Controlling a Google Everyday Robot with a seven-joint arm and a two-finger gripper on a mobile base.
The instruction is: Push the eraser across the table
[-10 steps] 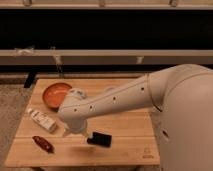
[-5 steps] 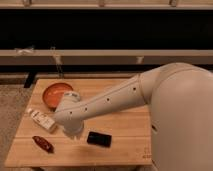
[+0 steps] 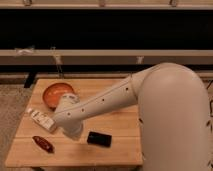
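Eraser (image 3: 99, 138) lies flat on your table (image 3: 75, 156), toward the front edge and a little right of the middle, with its long side running roughly left to right. Your robot's white arm (image 3: 102, 101) comes in from the bulky body (image 3: 172, 117) on the right. It slants down across the tabletop to the left and ends in a rounded wrist (image 3: 69, 116). The gripper (image 3: 75, 131) sits at that low end, well above the wood and just beside the eraser's left end. It is a little short of the block, and they do not touch. The wrist hides its underside, so you cannot tell how wide it stands. An orange bowl (image 3: 56, 93) sits near the back left corner, partly covered by the arm's end. A small white bottle (image 3: 41, 119) lies tilted at the left edge, just left of the wrist. A dark red pepper-like thing (image 3: 43, 144) lies near the front left corner, well apart from the eraser. Behind the table a pale rail (image 3: 100, 56) runs across a dark background.
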